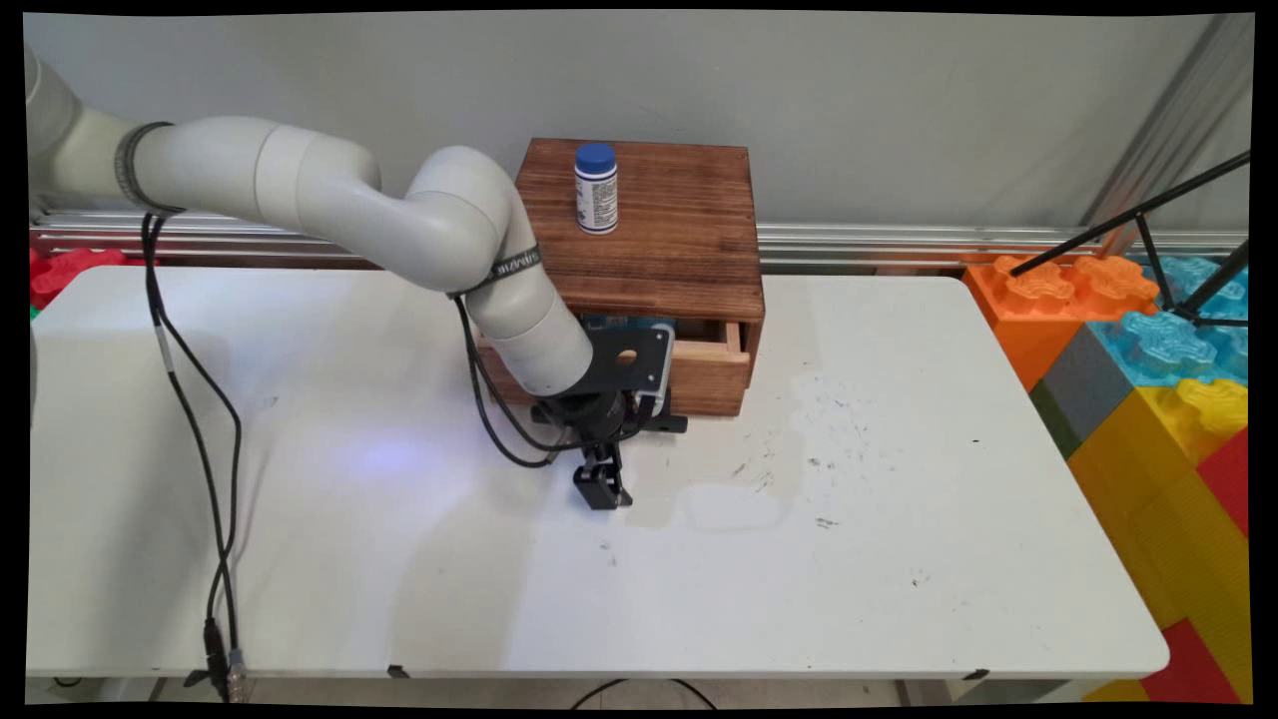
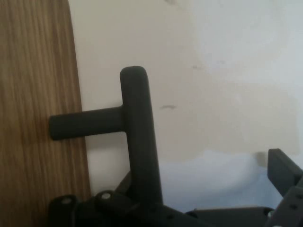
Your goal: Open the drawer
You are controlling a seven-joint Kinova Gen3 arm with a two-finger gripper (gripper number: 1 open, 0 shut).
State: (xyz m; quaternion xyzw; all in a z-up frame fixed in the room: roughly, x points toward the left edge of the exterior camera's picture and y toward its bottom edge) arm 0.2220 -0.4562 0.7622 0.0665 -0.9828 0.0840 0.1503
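The gripper [image 1: 600, 486] is held low over the white tabletop [image 1: 899, 559], just in front of a wooden box [image 1: 649, 250]. Its jaws are seen spread open in the hand view, with a dark T-shaped handle [image 2: 135, 127] on the box front beside one finger. A drawer [image 1: 711, 352] of the box is seen slightly pulled out. A white bottle with a blue cap [image 1: 596, 188] is stood upright on the box top.

My black gripper [image 1: 602, 487] hangs over the white bench [image 1: 899, 559], which is flecked with dark scuffs to my right. Behind me is the brown wooden drawer box [image 1: 659, 240], streaked with dark grain, with a matte black T-shaped handle [image 2: 135, 127]. On it stands a white bottle with a blue cap [image 1: 596, 189].
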